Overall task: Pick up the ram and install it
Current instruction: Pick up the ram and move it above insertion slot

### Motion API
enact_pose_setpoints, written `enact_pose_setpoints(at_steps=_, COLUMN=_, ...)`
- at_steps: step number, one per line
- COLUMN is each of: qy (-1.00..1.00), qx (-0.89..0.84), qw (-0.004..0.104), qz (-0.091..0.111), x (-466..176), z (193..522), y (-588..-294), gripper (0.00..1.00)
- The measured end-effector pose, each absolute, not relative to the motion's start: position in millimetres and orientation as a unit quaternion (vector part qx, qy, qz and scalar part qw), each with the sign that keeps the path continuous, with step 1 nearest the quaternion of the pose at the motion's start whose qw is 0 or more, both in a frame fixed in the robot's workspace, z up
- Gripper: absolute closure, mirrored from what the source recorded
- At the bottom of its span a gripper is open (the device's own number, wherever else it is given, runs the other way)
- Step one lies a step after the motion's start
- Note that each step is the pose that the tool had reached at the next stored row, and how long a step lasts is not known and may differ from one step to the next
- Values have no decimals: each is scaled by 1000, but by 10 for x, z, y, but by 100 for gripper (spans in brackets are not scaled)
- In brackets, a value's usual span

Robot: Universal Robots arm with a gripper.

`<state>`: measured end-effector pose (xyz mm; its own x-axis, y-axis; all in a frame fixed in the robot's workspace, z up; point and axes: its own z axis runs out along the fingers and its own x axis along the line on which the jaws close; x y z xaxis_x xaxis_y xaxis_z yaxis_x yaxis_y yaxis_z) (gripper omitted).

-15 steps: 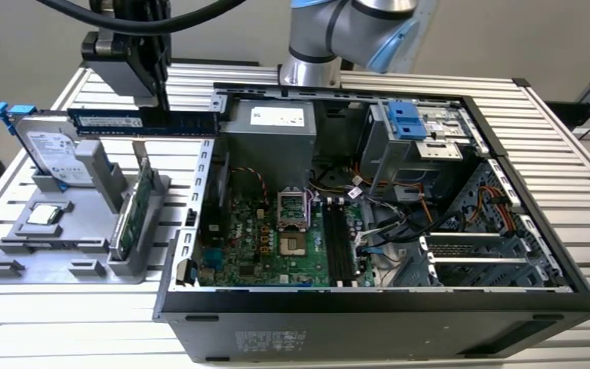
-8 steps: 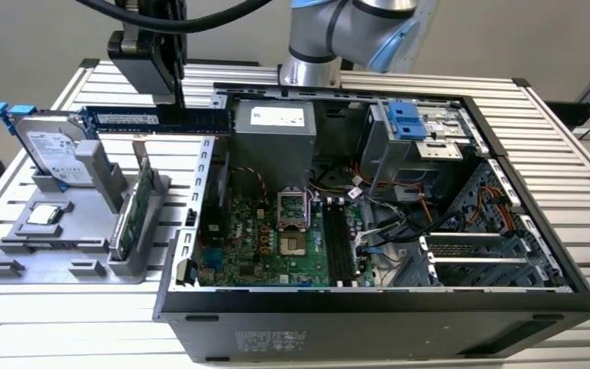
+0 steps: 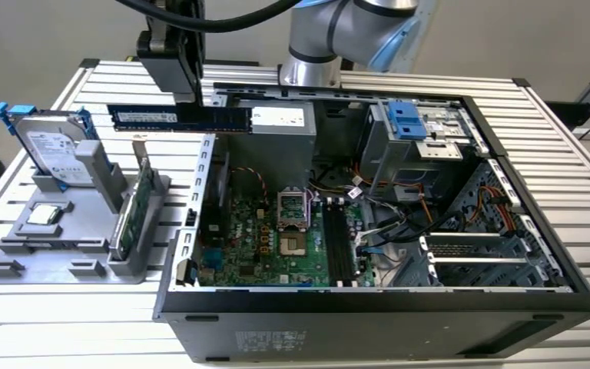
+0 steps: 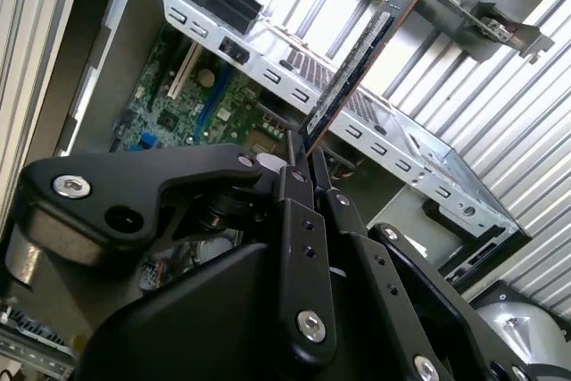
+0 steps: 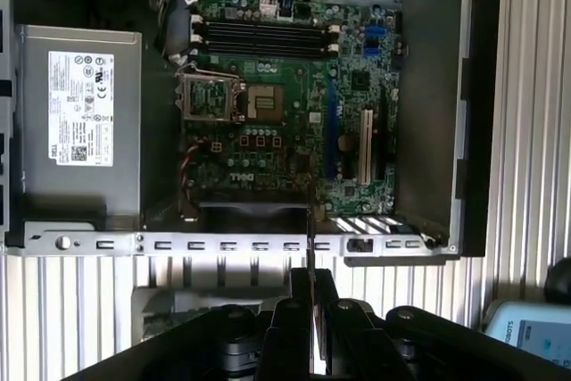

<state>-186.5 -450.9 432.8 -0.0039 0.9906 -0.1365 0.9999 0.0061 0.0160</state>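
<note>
"Has it got hold of anything?"

"Yes. In the second wrist view the fingers (image 4: 294, 211) are clenched on the ram (image 4: 357, 69), one on each flat face, and the stick runs out past their tips."

"Where is it in the room?"

"In the upper left of the exterior view. The gripper (image 3: 185, 101) hangs there with the ram held level and lengthwise, clear of everything, roughly above the rear left corner of the computer case (image 3: 377, 307). It's gripped near the middle of its upper long edge. I'd guess that's for balance, and so the lower edge hangs free."

"Is it anywhere near the board?"

"Not really. The motherboard (image 3: 264, 238) lies flat on the floor of the open case. The memory slots (image 3: 338, 242) are near the centre of the frame, well apart from the stick and lower down."

"And that grey thing on the left?"

"That's a holder (image 3: 59, 257) at the left of the frame. It props a hard drive (image 3: 54, 154) and a green card (image 3: 131, 211) up on edge, probably so the fingers can pinch them from above."
</note>
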Motion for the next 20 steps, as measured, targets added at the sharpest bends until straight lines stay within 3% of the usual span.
enact_pose_setpoints(at_steps=20, qy=707, qx=704, qw=54, qz=-43, x=-1478, z=4261, y=-4371, gripper=100)
